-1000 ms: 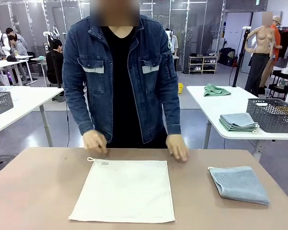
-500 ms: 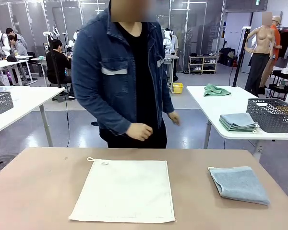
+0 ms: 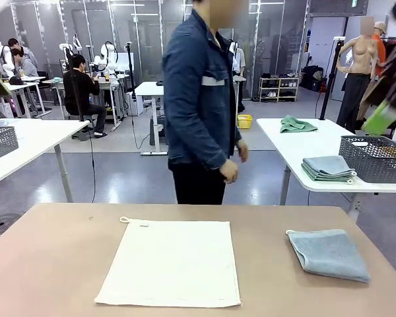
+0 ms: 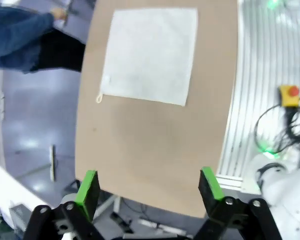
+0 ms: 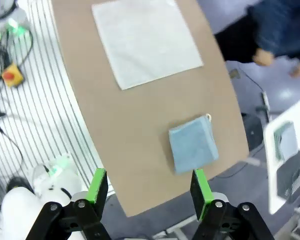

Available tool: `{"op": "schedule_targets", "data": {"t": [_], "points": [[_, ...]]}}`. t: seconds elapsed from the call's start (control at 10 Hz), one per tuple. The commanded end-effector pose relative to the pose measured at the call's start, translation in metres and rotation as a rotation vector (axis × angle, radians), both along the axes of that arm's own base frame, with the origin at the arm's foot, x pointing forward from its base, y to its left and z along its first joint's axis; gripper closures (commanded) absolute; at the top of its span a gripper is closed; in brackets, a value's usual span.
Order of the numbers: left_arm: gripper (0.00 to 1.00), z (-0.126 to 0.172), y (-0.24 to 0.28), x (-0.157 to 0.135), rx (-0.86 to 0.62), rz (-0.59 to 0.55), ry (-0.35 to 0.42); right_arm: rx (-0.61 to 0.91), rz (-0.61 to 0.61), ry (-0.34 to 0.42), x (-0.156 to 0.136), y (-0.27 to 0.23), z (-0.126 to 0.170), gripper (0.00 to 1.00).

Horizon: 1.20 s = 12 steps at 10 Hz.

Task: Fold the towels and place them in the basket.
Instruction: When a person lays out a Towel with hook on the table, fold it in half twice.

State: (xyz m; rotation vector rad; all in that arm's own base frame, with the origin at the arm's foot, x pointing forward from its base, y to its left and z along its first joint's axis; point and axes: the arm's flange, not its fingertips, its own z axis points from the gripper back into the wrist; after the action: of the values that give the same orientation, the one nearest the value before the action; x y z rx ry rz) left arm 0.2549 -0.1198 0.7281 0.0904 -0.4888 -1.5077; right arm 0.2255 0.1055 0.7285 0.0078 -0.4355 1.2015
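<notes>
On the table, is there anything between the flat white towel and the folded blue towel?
Nothing: the front view shows bare table between white towel and blue towel.

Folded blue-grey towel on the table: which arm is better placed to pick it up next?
Right, probably. The blue-grey towel lies at the right of the table, just ahead of the open right gripper in its wrist view. The open left gripper looks down on the spread cream towel, farther left.

Open tabletop point(image 3: 264, 264) lies between the flat cream towel point(image 3: 171, 261) and folded blue towel point(image 3: 329, 253).
</notes>
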Motion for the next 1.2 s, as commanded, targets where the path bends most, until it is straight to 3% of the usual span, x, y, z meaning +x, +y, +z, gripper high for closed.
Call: {"op": "schedule_targets", "data": {"t": [0.0,0.2,0.4,0.5,0.6,1.1], "points": [[0.0,-0.054,-0.005,0.014,0.045,-0.091,-0.036,-0.118,0.115,-0.04,0.018,0.018,-0.052,0.17],[0.0,-0.098,-0.018,0.031,0.086,-0.058,0.037,-0.213,0.084,-0.028,0.03,0.036,-0.096,0.17],[0.0,-0.117,-0.02,0.044,0.108,0.012,0.083,-0.195,0.074,-0.016,0.035,0.045,-0.12,0.17],[0.0,-0.115,-0.019,0.045,0.084,0.014,0.11,-0.229,0.051,-0.037,0.036,0.043,-0.117,0.17],[0.0,-0.124,-0.018,0.04,0.094,-0.047,0.093,-0.217,0.11,0.002,0.036,0.043,-0.121,0.17],[0.0,-0.124,-0.019,0.042,0.09,-0.035,0.099,-0.213,0.115,-0.004,0.035,0.044,-0.121,0.17]]}}
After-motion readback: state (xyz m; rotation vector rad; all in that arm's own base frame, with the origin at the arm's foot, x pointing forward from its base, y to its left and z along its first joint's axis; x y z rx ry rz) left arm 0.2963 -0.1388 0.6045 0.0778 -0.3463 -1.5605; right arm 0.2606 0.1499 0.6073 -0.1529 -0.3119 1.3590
